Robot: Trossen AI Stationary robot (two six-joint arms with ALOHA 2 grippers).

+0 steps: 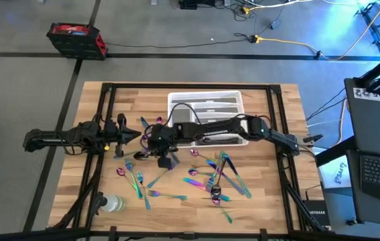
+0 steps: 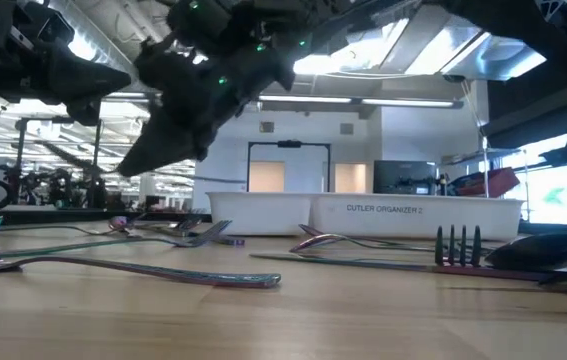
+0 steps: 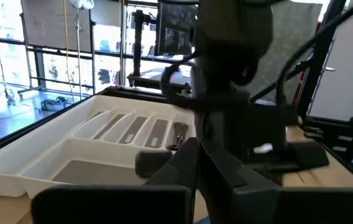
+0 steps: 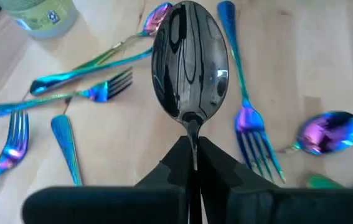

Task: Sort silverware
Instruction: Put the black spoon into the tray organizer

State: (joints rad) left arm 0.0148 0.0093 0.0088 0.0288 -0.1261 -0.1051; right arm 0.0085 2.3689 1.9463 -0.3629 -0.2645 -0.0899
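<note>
Polished metal spoon [image 4: 190, 59]: we find it pinched at the neck in the right hand [image 4: 192, 163], fully closed, above the bench [image 1: 270, 201]. Light, stiff, slippery. Left hand [image 1: 134, 136] closed, empty.

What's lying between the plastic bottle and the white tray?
High view: loose rainbow forks on the table, with the right claw, holding a spoon, over them.
</note>
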